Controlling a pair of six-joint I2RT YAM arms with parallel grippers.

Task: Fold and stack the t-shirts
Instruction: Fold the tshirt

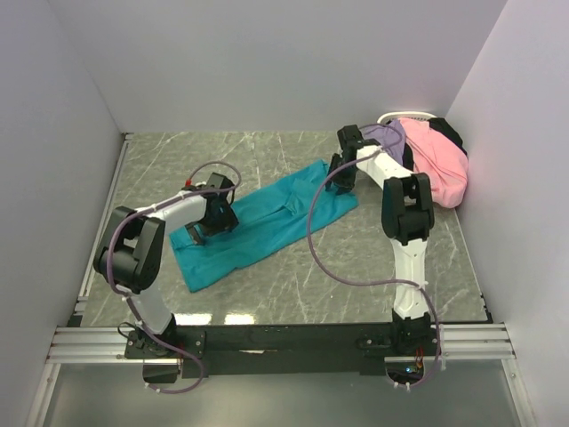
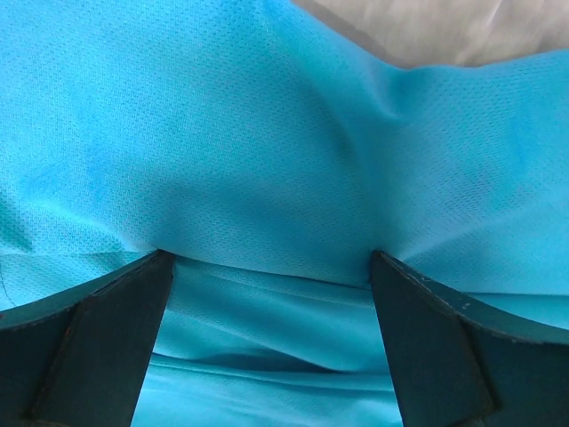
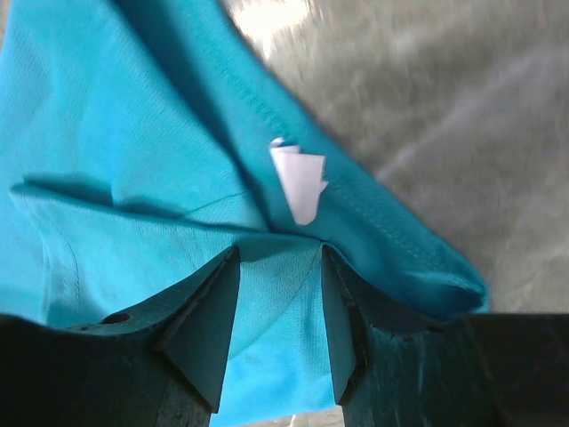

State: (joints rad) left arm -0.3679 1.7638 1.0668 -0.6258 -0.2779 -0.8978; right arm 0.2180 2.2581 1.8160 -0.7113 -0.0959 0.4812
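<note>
Right, the teal t-shirt (image 1: 267, 222) lies spread diagonally across the middle of the table (image 1: 267, 151). My left claw (image 2: 267, 258) is wide, both tips pressed onto the cloth at its near-left end. My right claw (image 3: 277, 245) is narrow, part open over a fold beside the white label (image 3: 298, 182) at the far-right end. The pink t-shirt (image 1: 440, 165) and lavender t-shirt (image 1: 387, 135) sit heaped in the far right corner.
</note>
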